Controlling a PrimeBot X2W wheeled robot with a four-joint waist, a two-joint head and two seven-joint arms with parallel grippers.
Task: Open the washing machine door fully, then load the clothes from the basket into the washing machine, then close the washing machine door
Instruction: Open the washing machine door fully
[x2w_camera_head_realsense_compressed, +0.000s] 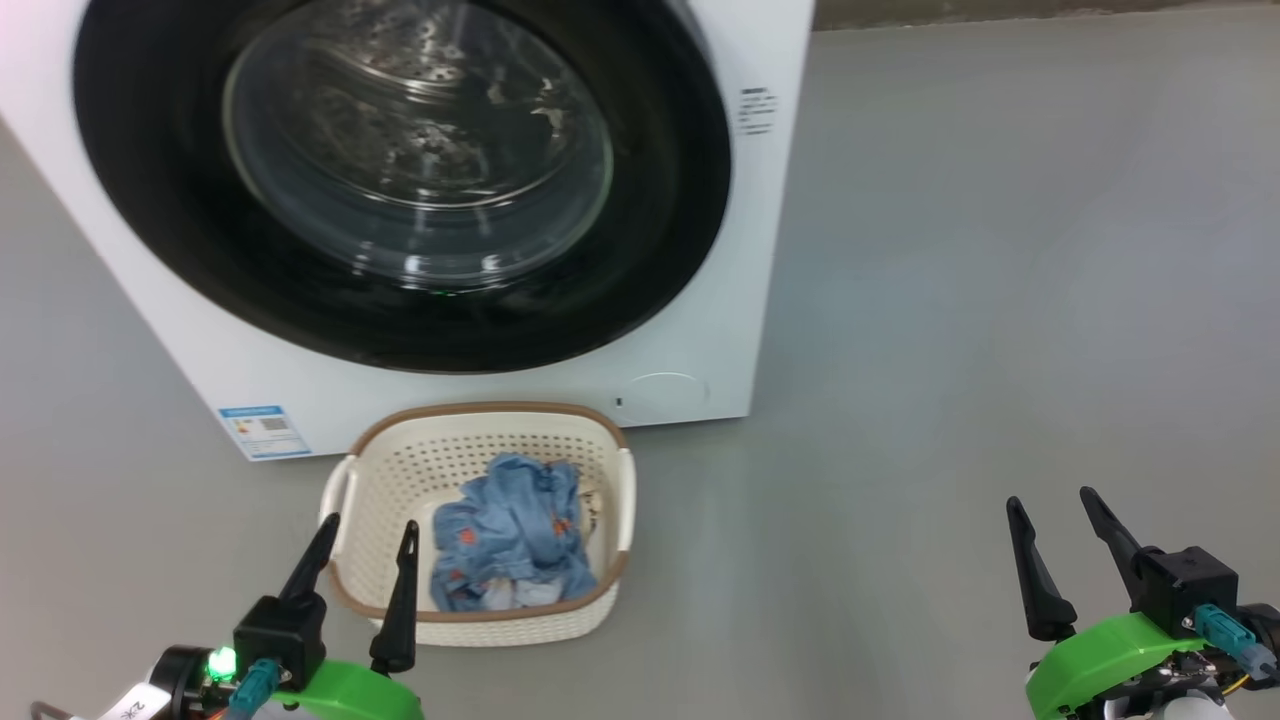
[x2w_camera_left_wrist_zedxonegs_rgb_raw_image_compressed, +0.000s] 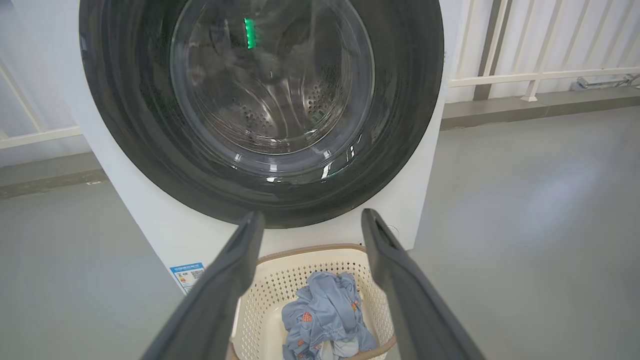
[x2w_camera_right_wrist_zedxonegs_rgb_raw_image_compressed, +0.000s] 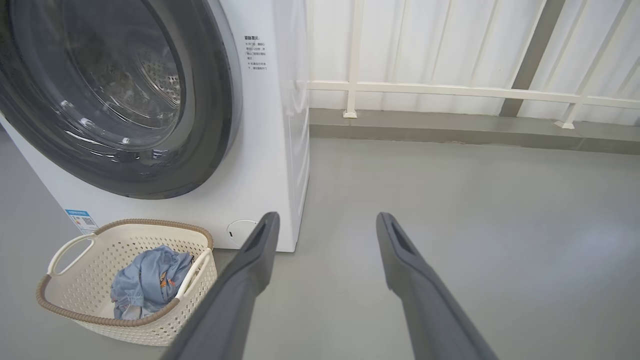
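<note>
The white washing machine (x2w_camera_head_realsense_compressed: 770, 250) stands ahead with its round glossy black door (x2w_camera_head_realsense_compressed: 150, 200) slightly ajar; the steel drum shows through the glass porthole (x2w_camera_left_wrist_zedxonegs_rgb_raw_image_compressed: 272, 80). On the floor before it sits the cream basket (x2w_camera_head_realsense_compressed: 400, 470) with a brown rim, holding light blue clothes (x2w_camera_head_realsense_compressed: 515, 530) with orange-red prints and a white piece. My left gripper (x2w_camera_head_realsense_compressed: 370, 532) hovers open at the basket's near left corner. My right gripper (x2w_camera_head_realsense_compressed: 1052, 505) is open over bare floor, far right of the basket (x2w_camera_right_wrist_zedxonegs_rgb_raw_image_compressed: 75, 300).
Grey floor (x2w_camera_head_realsense_compressed: 1000, 300) spreads to the right of the machine. A white railing (x2w_camera_right_wrist_zedxonegs_rgb_raw_image_compressed: 450, 92) and a low kerb run along the wall behind. A blue label sticker (x2w_camera_head_realsense_compressed: 262, 430) and a round service flap (x2w_camera_head_realsense_compressed: 662, 392) mark the machine's lower front.
</note>
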